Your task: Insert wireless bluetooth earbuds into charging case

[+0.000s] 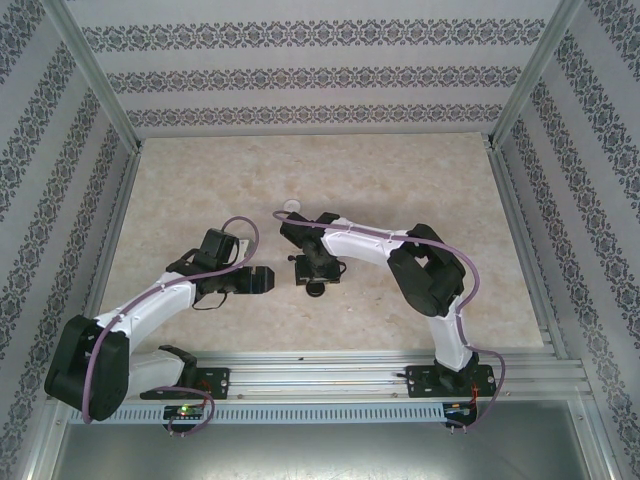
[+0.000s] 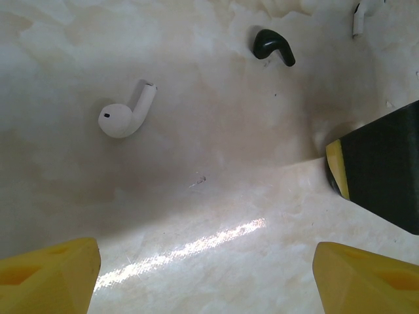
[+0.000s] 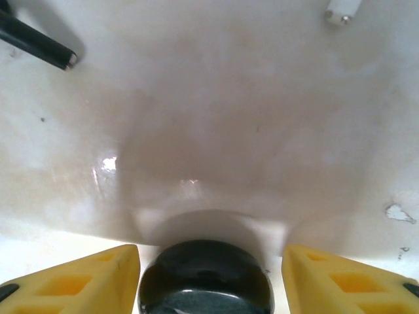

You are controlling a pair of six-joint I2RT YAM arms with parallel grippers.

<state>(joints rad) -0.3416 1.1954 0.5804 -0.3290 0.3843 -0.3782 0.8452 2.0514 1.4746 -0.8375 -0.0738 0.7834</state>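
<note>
Nearest you, low in the right wrist view, a round black case (image 3: pixel 205 278) sits between the yellow fingers (image 3: pixel 78 281) of the right gripper (image 1: pixel 316 282). You cannot tell whether they clench it or merely flank it. Your left gripper (image 2: pixel 206 281) is released, with nothing between its tips. Beyond it on the table (image 2: pixel 216 150) lie a white earbud (image 2: pixel 124 114) at far left and a black earbud (image 2: pixel 273 47) farther right, well apart. A white stem (image 2: pixel 357 19) pokes in at the far right corner.

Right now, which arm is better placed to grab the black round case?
Right. The right gripper brackets the black round case, a finger on each side. The left gripper hangs open near a white earbud and a black earbud instead.
</note>
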